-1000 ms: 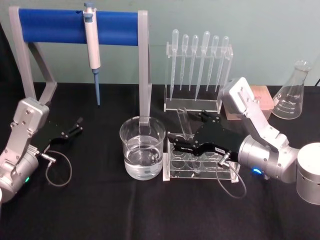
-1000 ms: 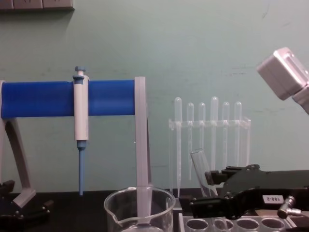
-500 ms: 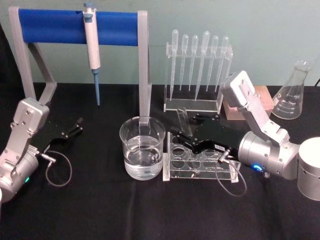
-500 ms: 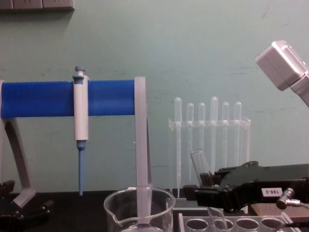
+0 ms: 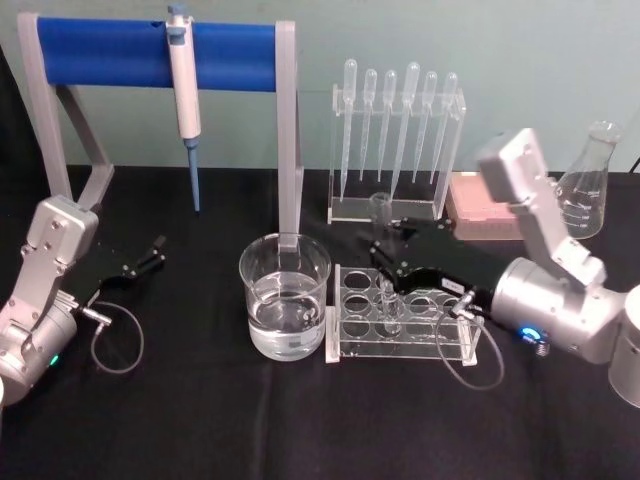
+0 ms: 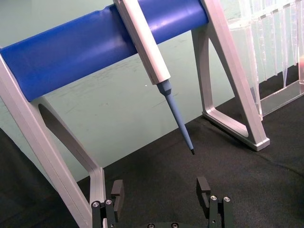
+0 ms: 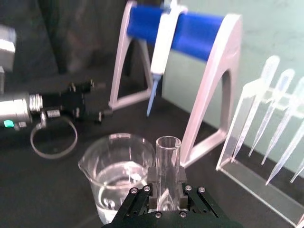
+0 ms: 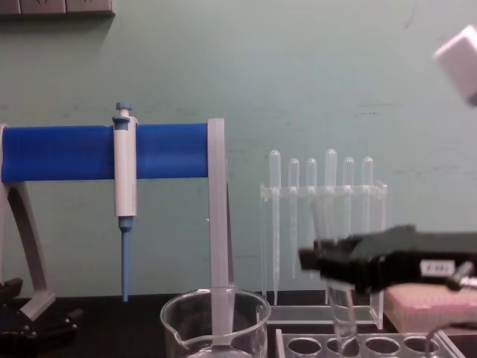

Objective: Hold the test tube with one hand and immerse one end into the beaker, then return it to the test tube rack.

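Note:
The test tube [image 5: 381, 212] stands upright in my right gripper [image 5: 386, 250], which is shut on it partway up. Its lower end reaches down into the clear rack [image 5: 400, 345] right of the beaker [image 5: 285, 295]. The beaker holds water. In the right wrist view the tube [image 7: 168, 152] rises between the black fingers [image 7: 152, 179], with the beaker [image 7: 118, 171] beyond it. From the chest, the gripper [image 8: 317, 261] grips the tube [image 8: 341, 313] above the rack, right of the beaker rim [image 8: 216, 307]. My left gripper [image 5: 155, 252] rests open at the left, fingers [image 6: 204, 187] spread.
A blue-and-white pipettor [image 5: 183, 85] hangs on the blue-barred stand [image 5: 110, 52] behind the beaker. A clear holder of plastic pipettes [image 5: 395, 140] stands behind the rack. A conical flask [image 5: 585, 190] and a pink box [image 5: 485, 215] sit at the back right.
The right gripper has risen with the test tube. The tube has gone from leaning to upright. The left arm has not moved.

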Available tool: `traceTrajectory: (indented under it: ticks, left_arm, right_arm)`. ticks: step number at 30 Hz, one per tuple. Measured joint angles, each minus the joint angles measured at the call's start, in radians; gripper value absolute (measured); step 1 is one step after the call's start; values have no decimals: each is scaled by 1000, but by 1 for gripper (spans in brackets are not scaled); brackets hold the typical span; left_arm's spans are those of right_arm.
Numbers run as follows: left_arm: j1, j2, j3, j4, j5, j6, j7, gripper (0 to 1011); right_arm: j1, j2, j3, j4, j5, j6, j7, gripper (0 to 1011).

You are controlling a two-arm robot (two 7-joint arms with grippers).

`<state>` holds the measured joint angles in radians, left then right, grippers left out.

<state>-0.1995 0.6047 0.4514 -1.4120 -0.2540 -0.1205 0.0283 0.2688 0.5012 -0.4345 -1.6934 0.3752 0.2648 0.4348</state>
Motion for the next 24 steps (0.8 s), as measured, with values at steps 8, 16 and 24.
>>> traceTrajectory:
  ticks: [8,16,24]
  left_arm:
    - [0,0,0,0,0,0,0,1000]
    - [0,0,0,0,0,0,0,1000]
    - [0,0,0,0,0,0,0,1000]
  right_arm:
    - [-78,9,84,-100,85,-60,-33,225]
    - [-101,18,101,-136,103,-76,-52,224]
    - [-98,17,99,-132,102,-75,-52,224]
